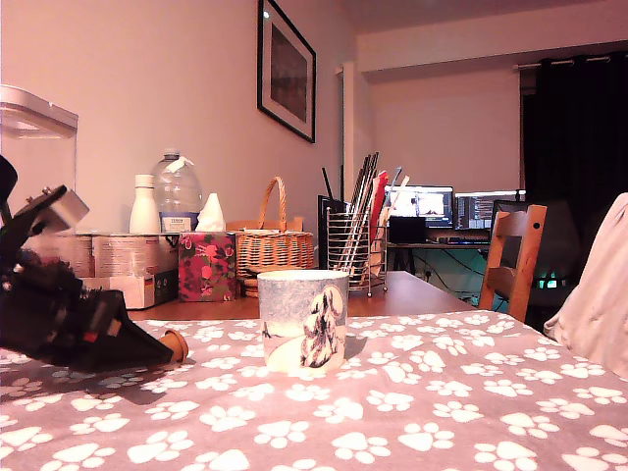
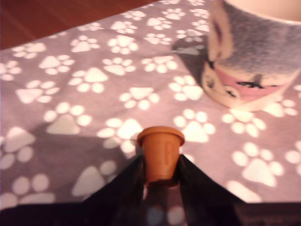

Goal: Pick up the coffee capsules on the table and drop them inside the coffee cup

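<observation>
Gripper [image 2: 161, 181] jaws closed on the brown-orange capsule [image 2: 160, 153], pinching its narrow end; flared rim sticks out past the fingertips [image 2: 133, 175]. Finger bases are cut off at the wrist frame edge. In the exterior view the capsule [image 1: 176, 345] sits low over the paw-print tablecloth [image 1: 442, 412]; can't tell if it touches the cloth. Arm body is a dark, hard-to-read mass at the exterior view's left edge. Coffee cup [image 1: 303, 321] stands upright just beyond, apart from the capsule, dark figure on its side; in the wrist view it's blurred and cropped. Blue capsule not visible. Behind, on bare wood: wire utensil holder [image 1: 351, 252], wicker basket [image 1: 274, 245], floral tissue box [image 1: 206, 265].
</observation>
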`<state>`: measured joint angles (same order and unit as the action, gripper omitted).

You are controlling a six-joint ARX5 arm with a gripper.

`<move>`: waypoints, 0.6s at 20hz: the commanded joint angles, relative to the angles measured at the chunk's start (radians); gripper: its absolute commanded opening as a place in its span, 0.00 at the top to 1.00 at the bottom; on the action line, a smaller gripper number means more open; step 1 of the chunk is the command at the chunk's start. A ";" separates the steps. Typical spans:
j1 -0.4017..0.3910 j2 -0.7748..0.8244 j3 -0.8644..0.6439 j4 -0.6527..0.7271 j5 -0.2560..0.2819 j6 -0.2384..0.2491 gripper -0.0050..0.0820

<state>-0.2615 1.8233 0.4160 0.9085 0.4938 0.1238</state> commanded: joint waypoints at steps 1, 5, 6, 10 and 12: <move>0.002 -0.046 0.000 -0.014 0.020 0.009 0.80; 0.002 -0.138 0.000 -0.091 0.081 0.016 0.80; 0.001 -0.168 0.000 -0.113 0.095 0.016 0.80; -0.018 -0.288 0.000 -0.165 0.149 0.012 0.80; -0.036 -0.343 0.000 -0.171 0.154 0.005 0.80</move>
<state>-0.2886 1.4944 0.4164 0.7349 0.6395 0.1337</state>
